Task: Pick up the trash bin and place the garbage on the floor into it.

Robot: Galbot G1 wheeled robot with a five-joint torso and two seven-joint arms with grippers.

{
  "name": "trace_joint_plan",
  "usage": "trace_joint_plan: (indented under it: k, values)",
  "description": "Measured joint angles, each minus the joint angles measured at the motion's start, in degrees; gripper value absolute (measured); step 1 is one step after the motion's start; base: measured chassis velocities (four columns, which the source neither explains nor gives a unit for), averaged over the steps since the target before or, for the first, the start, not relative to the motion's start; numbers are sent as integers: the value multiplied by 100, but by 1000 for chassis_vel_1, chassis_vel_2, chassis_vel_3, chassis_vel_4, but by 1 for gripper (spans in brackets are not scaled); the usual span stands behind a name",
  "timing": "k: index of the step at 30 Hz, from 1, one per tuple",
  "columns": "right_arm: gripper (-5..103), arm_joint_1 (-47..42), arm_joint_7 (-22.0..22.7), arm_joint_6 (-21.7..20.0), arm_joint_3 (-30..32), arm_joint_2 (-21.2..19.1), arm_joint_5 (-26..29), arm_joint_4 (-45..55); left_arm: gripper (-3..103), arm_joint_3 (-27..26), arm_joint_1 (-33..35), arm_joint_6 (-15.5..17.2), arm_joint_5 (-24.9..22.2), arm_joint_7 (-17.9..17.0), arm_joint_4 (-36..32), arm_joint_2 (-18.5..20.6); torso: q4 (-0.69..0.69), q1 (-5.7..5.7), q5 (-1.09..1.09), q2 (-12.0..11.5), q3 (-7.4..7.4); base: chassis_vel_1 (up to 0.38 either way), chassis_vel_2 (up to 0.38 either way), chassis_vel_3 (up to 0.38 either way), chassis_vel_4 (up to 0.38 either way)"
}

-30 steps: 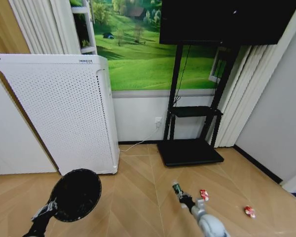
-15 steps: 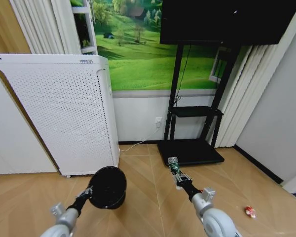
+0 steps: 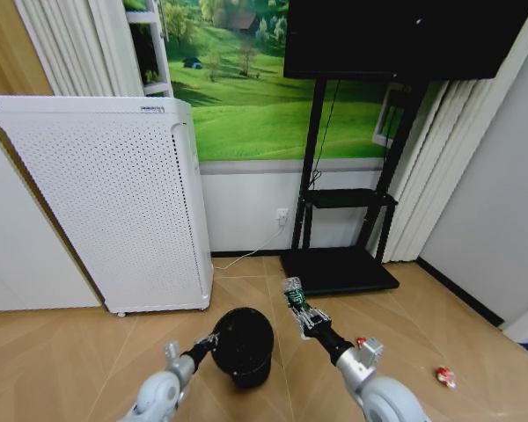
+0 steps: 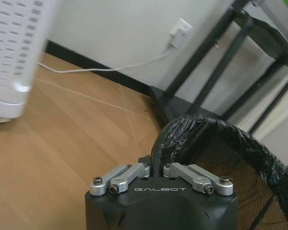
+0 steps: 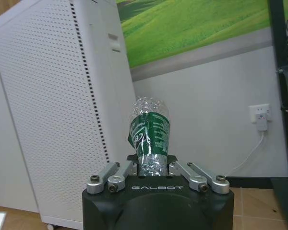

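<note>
Currently we've got the left gripper [image 3: 213,341] clamped on the trash bin [image 3: 244,346] rim, lower centre of frame; right gripper [image 3: 301,316] pinches the bottle [image 3: 293,293] just right of it.

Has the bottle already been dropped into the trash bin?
No: the bottle is clamped in the right tool, held beside the trash bin, not inside it.

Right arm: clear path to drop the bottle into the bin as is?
Probably yes. The right gripper holds the bottle just beside the bin, which the left gripper holds by the rim, mouth open, nothing between them.
</note>
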Motion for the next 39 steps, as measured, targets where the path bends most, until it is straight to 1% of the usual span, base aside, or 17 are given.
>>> trace_joint_plan:
  k: [1,2,5,6,8,11,14,17,23,29,30,31,33,35,36,38,39]
  values:
    - [24,-47,-58,-1,-66,-24,-4,63,7,192,-172,16,11,34,17,10,0,0,0,0,0,0,0,0,0]
    - [24,-47,-58,-1,-66,-24,-4,63,7,192,-172,16,11,34,17,10,0,0,0,0,0,0,0,0,0]
    - [24,-51,-153,7,-367,-32,-66,88,7,502,-386,77,99,149,-78,81,2,0,0,0,0,0,0,0,0]
    - [24,-51,-153,7,-367,-32,-66,88,7,502,-386,77,99,149,-78,81,2,0,0,0,0,0,0,0,0]
    - [24,-11,-214,18,-546,3,-220,28,7,556,-380,84,408,296,-137,139,3,0,0,0,0,0,0,0,0]
    - [24,-5,-245,20,-603,25,-288,-5,7,555,-329,84,522,369,-198,177,3,0,1,0,0,0,0,0,0]
    - [24,29,-231,-51,-766,57,-452,-166,7,441,-69,71,920,514,-415,265,2,0,0,0,-1,0,0,0,0]
    - [24,92,-151,-117,-893,-12,-496,-261,7,326,137,60,1091,591,-590,349,3,0,0,0,0,0,0,0,0]
    - [24,238,-104,-228,-1132,12,-432,-306,7,258,346,38,1152,710,-851,450,3,0,0,0,-1,0,0,0,0]
    - [24,222,-104,-243,-1177,39,-452,-323,7,250,355,37,1084,724,-958,450,1,0,0,0,-1,0,0,0,0]
    - [21,210,-108,-245,-1163,31,-456,-323,7,249,348,38,1060,731,-980,450,1,0,-1,0,-1,0,0,0,0]
    - [31,209,-108,-245,-1131,30,-456,-323,7,246,345,38,1027,733,-1007,450,1,-1,0,0,-1,0,0,0,0]
    - [31,211,-99,-245,-1112,34,-456,-324,7,237,344,38,995,733,-1024,450,2,-1,0,0,-1,0,0,0,0]
    - [41,221,52,-294,-1091,55,-438,-329,7,205,343,23,901,728,-1067,447,2,0,-1,0,-1,0,0,0,0]
    - [41,221,52,-294,-1091,55,-438,-329,7,205,343,23,901,728,-1067,447,2,0,-1,0,-1,0,0,0,0]
    - [53,238,149,-320,-1050,58,-459,-351,7,106,358,16,792,706,-1136,442,1,-1,0,0,-1,0,0,0,0]
    - [53,238,149,-320,-1050,58,-459,-351,7,106,358,16,792,706,-1136,442,1,-1,0,0,-1,0,0,0,0]
